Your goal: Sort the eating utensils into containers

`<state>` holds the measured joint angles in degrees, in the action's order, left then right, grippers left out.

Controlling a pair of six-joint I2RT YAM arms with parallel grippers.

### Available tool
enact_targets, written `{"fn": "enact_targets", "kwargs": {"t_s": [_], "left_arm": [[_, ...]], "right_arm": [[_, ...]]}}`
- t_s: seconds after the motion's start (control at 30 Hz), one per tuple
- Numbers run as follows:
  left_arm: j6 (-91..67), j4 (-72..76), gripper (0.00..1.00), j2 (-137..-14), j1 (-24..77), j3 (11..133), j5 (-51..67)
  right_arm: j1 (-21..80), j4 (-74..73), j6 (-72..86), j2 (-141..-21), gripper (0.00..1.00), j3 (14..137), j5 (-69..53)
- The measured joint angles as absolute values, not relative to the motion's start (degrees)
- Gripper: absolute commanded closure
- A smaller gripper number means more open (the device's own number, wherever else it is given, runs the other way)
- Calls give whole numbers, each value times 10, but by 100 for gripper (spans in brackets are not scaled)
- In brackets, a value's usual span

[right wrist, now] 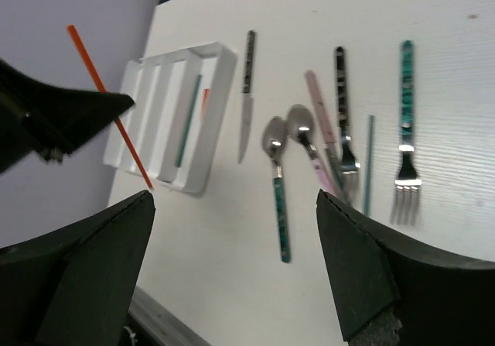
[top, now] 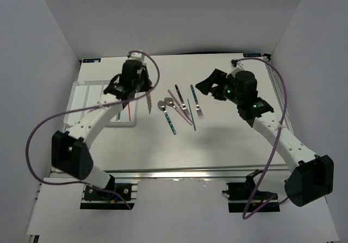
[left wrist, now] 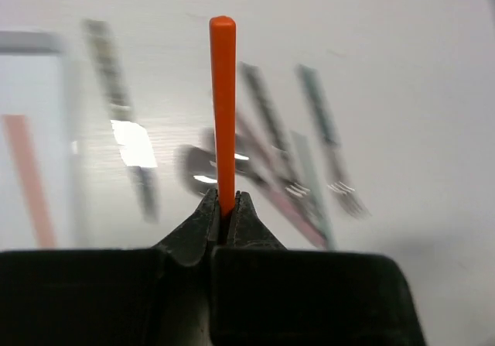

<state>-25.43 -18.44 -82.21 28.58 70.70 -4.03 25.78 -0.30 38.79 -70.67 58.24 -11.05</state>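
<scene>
My left gripper (top: 131,92) is shut on a red chopstick (top: 129,110), holding it over the table to the right of the white divided tray (top: 81,99). In the left wrist view the chopstick (left wrist: 223,106) stands pinched between the fingertips of that gripper (left wrist: 224,203). The right wrist view shows the tray (right wrist: 218,75) holding a teal chopstick (right wrist: 188,118) and a short red piece (right wrist: 206,102). My right gripper (top: 207,85) is open and empty above the loose utensils; in its own view (right wrist: 234,207) the jaws are spread wide.
On the table right of the tray lie a dark-handled knife (top: 148,102), two spoons (top: 163,106) (top: 169,102), a pink-handled piece (top: 184,114), two forks (top: 182,100) (top: 197,104) and a green chopstick (top: 191,116). White walls enclose the table.
</scene>
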Motion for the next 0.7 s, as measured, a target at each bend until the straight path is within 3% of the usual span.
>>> {"fn": "enact_targets", "kwargs": {"t_s": [0.2,0.37,0.47,0.5,0.57,0.6,0.7], "left_arm": [[-176,-334,100,-1015,140,861,-173],[-141,-405,98,-1170,109,959,-203],[-130,-434,84,-1229,112,999,-205],[-128,-442,71,-1239,113,1006,-207],[-126,-457,58,-1244,115,1008,-211],[-125,-465,45,-1242,115,1008,-215],[-127,-475,32,-1228,117,1005,-223]], "right_arm": [[239,-64,353,-678,11,575,-76],[241,-91,325,-655,11,544,-76],[241,-107,308,-652,11,538,-77],[241,-111,302,-652,11,538,-77],[241,-118,288,-652,11,538,-77],[241,-124,280,-653,11,538,-77],[241,-139,261,-672,11,544,-76]]}}
